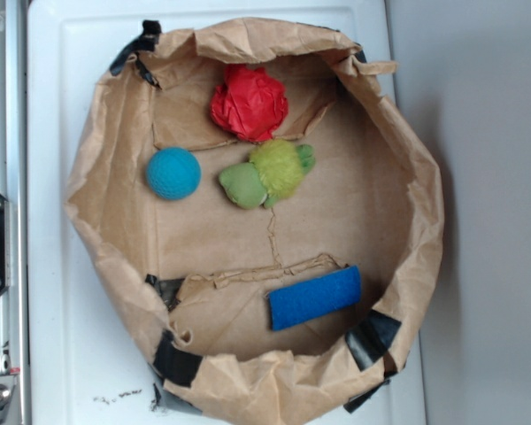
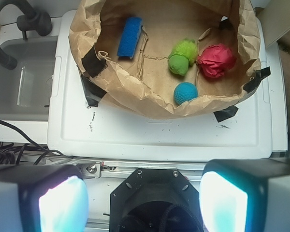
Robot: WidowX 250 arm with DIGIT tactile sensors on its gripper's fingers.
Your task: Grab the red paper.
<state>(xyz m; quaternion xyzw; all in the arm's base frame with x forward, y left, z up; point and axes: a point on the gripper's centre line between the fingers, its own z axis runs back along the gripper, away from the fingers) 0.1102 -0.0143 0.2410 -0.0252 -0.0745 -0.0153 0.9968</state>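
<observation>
The red paper (image 1: 249, 103) (image 2: 216, 60) is a crumpled bright red ball lying at the far end of a brown paper-bag tray (image 1: 115, 221), touching a fuzzy green plush toy (image 1: 270, 173). In the wrist view my gripper (image 2: 144, 200) is open, its two glowing pads (image 2: 63, 205) wide apart with nothing between them. It hangs over the robot's black base, well short of the tray and far from the red paper. The exterior view does not show the gripper.
A teal-blue ball (image 1: 173, 173) lies left of the plush toy. A blue sponge (image 1: 314, 297) rests near the tray's front wall. The tray stands on a white board (image 2: 159, 137). A sink (image 2: 19, 82) and black hose lie to the left.
</observation>
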